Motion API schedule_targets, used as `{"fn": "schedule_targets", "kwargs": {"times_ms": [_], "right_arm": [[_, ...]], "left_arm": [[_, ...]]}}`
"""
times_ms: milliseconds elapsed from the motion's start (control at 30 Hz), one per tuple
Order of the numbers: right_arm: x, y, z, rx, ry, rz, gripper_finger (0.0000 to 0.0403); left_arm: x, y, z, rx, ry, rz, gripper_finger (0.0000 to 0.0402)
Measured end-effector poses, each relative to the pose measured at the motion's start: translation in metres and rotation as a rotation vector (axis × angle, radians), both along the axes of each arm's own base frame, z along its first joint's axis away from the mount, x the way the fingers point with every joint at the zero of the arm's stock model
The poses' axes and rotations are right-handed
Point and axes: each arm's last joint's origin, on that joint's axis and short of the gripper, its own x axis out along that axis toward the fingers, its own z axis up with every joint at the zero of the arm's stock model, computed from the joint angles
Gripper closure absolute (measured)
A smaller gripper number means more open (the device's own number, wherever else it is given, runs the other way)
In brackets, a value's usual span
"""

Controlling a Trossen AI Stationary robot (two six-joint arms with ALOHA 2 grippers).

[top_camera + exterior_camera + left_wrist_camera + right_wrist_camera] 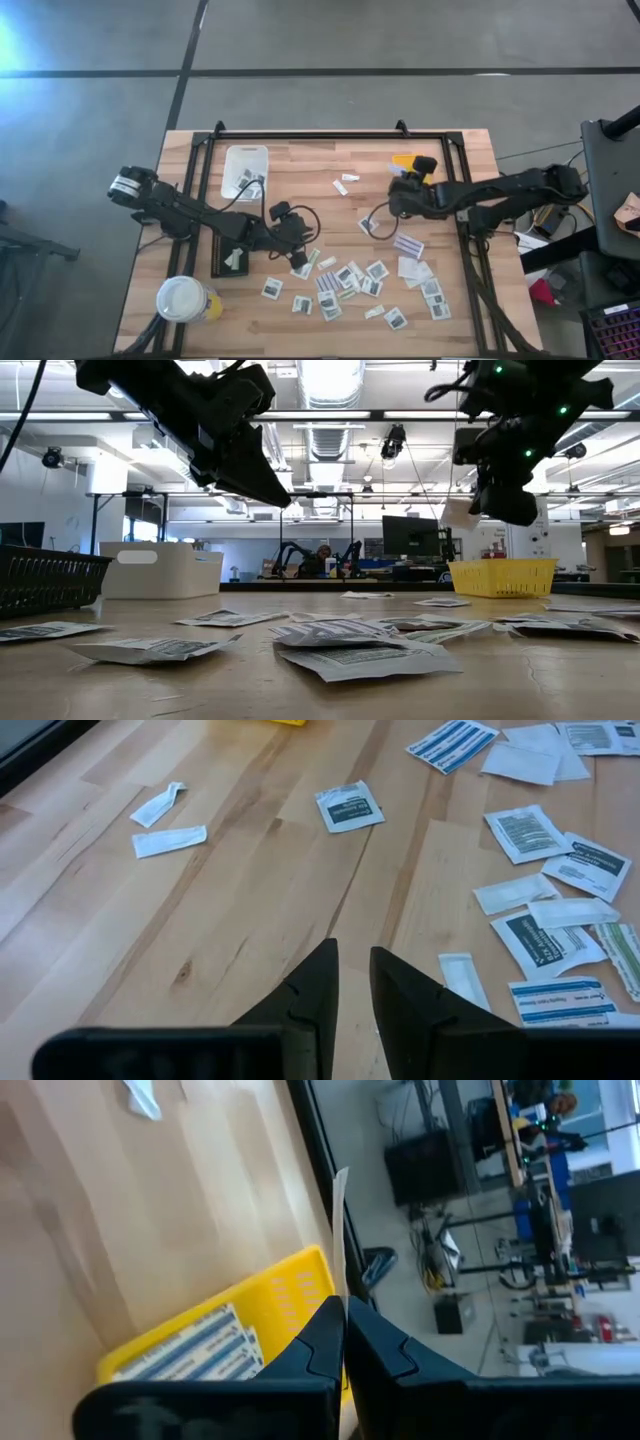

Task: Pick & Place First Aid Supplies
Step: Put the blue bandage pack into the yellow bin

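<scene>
Right gripper (345, 1330) pinches a packet (340, 1230) over the yellow tray (270, 1305).
Left gripper (354, 982), slightly parted, empty, hangs above the table (250, 900).

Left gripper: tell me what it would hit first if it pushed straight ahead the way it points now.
Likely bare table: the left gripper, fingers slightly apart and empty, aims down at open wood. The first packet in that line is the square packet, though depth is uncertain.

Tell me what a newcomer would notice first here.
Probably the scatter of white packets across the table's near half. Next, the right gripper, shut on a thin white packet above the yellow tray at the far right. The left gripper hovers slightly open over bare wood beside the scatter.
</scene>
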Motion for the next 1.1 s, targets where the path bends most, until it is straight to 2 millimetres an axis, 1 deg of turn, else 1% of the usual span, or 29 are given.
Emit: {"fn": "schedule_targets", "kwargs": {"times_ms": [233,533,833,967,1100], "right_arm": [[0.003,-0.009,-0.007,-0.001,0.060,-0.026,0.0394],[0.000,-0.024,-0.007,0.043,0.065,-0.093,0.0394],[-0.003,-0.035,-0.010,0.153,0.061,-0.121,0.0394],[-0.006,-0.043,-0.010,0.166,0.058,-0.158,0.0394],[-0.009,-0.053,-0.011,0.222,0.051,-0.186,0.0394]], "left_arm": [[0.000,0.000,0.000,-0.001,0.000,-0.001,0.0330],[0.000,0.000,0.000,-0.002,-0.001,0.000,0.0330],[0.000,0.000,0.000,-0.003,-0.001,0.000,0.0330],[0.000,0.000,0.000,-0.006,-0.001,0.002,0.0330],[0.000,0.000,0.000,-0.008,-0.002,0.004,0.0330]]}}
